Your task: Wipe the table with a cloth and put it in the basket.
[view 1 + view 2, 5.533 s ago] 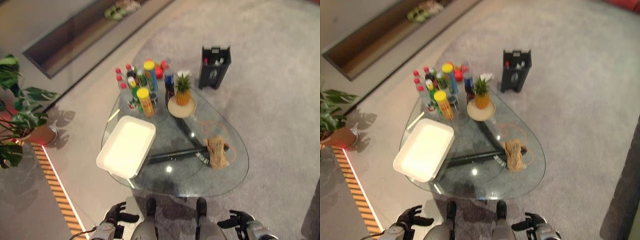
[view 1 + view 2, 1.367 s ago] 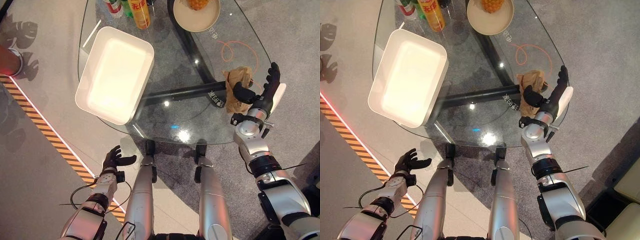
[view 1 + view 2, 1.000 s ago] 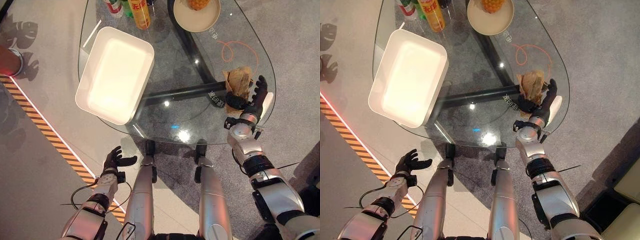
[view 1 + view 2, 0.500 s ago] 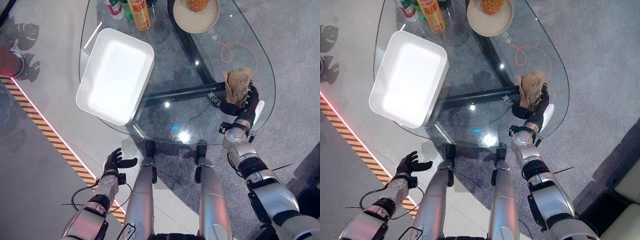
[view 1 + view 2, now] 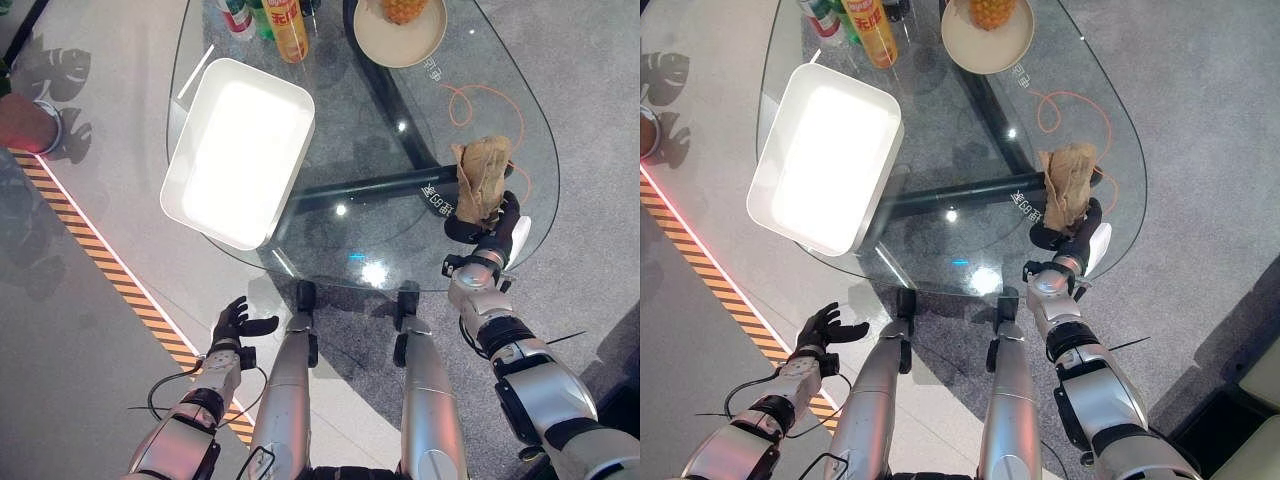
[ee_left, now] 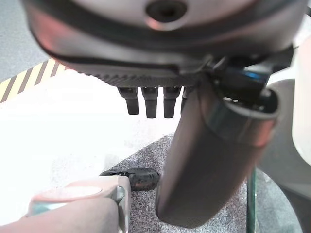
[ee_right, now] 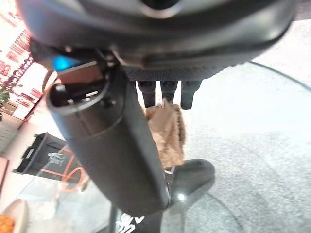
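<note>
Right hand (image 5: 484, 222) has closed in, fingers (image 7: 161, 93) touching cloth (image 5: 480, 178).

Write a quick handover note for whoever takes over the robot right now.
Right hand: at the near end of the brown cloth, fingers open beside it; grasp not confirmed.
Left hand: open, idle, at about table height.
Cloth lies crumpled on the glass table, at its right edge.
White basket sits on the table's left, nothing in it.
Left: grasp the cloth, wipe, drop it in the basket.
</note>
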Controlling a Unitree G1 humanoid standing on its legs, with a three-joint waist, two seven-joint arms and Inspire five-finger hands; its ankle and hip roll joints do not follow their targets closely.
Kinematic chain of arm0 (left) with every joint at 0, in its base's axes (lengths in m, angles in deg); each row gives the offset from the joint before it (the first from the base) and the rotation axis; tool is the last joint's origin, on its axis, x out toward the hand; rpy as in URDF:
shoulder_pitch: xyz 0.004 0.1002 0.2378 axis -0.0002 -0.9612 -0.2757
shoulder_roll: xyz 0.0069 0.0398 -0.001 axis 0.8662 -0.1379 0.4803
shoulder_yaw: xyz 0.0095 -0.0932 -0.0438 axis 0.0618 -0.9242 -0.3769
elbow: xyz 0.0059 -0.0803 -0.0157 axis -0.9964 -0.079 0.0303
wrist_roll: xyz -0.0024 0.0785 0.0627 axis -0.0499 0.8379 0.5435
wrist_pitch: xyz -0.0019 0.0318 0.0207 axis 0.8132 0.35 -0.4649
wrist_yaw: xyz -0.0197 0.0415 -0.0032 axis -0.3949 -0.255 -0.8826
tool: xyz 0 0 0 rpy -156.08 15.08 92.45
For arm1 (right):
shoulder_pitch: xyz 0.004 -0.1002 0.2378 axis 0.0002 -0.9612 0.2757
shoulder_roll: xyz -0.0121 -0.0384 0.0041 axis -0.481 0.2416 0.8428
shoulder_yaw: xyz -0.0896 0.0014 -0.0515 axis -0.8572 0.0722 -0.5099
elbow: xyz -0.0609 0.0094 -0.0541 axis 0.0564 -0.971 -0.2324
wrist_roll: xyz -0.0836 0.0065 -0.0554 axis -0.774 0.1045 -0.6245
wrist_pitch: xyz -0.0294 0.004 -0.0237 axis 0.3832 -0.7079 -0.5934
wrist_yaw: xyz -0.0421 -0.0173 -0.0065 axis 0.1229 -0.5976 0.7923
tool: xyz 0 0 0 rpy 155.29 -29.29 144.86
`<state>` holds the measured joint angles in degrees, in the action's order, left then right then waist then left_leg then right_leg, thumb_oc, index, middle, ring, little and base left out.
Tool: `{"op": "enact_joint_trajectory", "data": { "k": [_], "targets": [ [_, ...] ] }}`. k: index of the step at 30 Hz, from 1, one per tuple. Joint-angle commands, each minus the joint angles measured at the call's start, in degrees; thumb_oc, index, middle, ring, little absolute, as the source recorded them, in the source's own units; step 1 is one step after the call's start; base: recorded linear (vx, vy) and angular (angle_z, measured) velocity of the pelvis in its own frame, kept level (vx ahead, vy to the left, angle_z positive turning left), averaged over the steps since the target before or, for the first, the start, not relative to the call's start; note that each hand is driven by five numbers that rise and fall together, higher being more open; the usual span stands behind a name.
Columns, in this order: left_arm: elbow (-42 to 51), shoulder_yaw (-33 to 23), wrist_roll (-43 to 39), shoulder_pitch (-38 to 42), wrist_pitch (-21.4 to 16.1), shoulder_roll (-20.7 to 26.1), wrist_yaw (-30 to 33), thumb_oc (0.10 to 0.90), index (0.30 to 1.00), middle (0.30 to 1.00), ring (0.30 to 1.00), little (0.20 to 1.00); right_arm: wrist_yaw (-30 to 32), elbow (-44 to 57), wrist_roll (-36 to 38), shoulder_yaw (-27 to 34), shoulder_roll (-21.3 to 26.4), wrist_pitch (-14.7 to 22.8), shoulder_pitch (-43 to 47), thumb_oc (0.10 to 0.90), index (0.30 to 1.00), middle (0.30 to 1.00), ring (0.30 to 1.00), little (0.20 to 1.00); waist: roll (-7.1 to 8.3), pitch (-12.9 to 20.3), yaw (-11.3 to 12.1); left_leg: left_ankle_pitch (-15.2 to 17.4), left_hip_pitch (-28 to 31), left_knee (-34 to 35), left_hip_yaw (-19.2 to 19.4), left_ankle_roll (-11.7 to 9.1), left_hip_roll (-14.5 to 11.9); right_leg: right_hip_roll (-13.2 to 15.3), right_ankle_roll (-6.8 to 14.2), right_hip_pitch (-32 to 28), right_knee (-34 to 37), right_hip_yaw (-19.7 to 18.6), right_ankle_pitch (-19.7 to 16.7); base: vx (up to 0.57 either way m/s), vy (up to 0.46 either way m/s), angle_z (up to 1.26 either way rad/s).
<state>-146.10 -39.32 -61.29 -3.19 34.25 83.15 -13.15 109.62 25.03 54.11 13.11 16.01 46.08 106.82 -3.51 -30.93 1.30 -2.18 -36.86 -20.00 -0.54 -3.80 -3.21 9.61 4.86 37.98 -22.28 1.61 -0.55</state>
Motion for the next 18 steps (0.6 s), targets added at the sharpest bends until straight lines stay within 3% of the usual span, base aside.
{"op": "enact_joint_trajectory", "data": {
  "k": [1, 18],
  "targets": [
    [-1.67, 1.47, -0.9, -1.18, -1.67, 0.36, 1.6, 0.8, 0.9, 0.9, 0.9, 0.9, 0.59, 1.7, -1.79, 0.88, 2.74, 2.11, 3.01, 0.8, 0.9, 0.9, 0.9, 0.9, -0.73, 1.14, 0.33, 1.96, -1.11, -2.84, 1.35, 3.34, 2.41, -1.15, -3.47, -0.29, -1.27, 3.77, 0.57, 0.0, 0.0, 0.0],
    [-1.93, 2.72, -0.92, -0.55, -1.22, -0.25, 1.66, 0.8, 0.9, 0.9, 0.9, 0.9, 1.0, -1.73, -3.5, -1.15, 4.09, 0.02, 8.47, 0.8, 0.9, 0.9, 0.9, 0.9, -1.63, 1.14, 1.21, 1.98, -0.87, -2.82, 1.29, 3.4, 2.89, -1.04, -3.5, -0.14, -1.71, 4.14, 0.69, 0.0, 0.0, 0.0]
  ]
}}
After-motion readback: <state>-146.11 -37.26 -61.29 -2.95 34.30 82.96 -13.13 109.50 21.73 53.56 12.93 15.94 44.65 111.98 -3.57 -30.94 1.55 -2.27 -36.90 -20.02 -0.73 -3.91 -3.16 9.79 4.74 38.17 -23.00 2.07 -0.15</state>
